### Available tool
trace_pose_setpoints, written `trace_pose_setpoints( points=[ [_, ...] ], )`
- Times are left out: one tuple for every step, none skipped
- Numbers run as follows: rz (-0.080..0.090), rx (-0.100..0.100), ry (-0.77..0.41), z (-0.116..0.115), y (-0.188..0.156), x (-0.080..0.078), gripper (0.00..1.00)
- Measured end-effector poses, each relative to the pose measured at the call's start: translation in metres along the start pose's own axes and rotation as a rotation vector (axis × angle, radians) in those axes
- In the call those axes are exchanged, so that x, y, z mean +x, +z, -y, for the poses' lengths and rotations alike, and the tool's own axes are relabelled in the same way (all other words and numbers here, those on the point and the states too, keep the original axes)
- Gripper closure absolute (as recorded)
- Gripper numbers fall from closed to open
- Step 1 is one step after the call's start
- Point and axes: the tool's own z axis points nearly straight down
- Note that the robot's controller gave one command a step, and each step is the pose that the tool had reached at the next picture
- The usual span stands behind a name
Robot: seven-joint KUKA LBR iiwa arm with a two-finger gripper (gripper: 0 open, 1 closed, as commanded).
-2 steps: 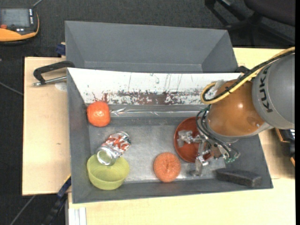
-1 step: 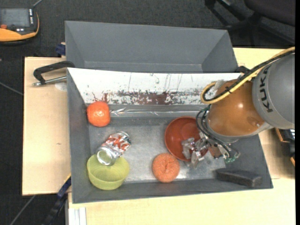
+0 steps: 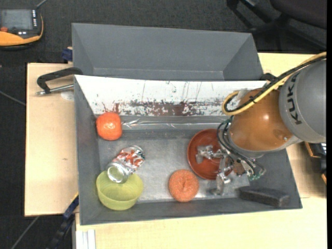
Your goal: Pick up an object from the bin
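Low over the right half of the grey metal bin [image 3: 85, 154], we find the claw [image 3: 224, 174] set beneath the arm's orange-brown wrist cover [image 3: 259, 126], right at the near right edge of a round red bowl [image 3: 199, 150], whose right side it hides. We cannot tell whether the claw is open or closed, since metal parts and cables crowd together there, and we see nothing clearly gripped in it. Just to its left, on the bin floor, lies a fuzzy orange ball [image 3: 182, 185], and just to its right, against the near wall, a flat black oblong block [image 3: 262, 195]. Well apart, on the left side, lie a smooth orange round fruit-like thing [image 3: 109, 126] by the far wall, a crushed red-and-silver drink can [image 3: 126, 162], and a yellow-green plastic bowl [image 3: 120, 195] in the near left corner, with the can leaning on its rim. We judge the task to be at the grasping step: the claw is down among the things, nothing is lifted, and the red bowl looks to us the likeliest target because the claw overlaps its rim. The next move, as we see it, calls for a firm closing on that rim, then a straight lift clear of the bin walls; the thin, sloping rim could slip, and the black block close by leaves little room to the right.
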Motion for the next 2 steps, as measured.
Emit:
trace_pose_setpoints(
  points=[
    [0.011,0.005,0.002,0.0023,-0.0049,-0.0032,1.0],
    [0.011,0.005,0.002,0.0024,-0.0048,-0.0031,0.0]
  ],
)
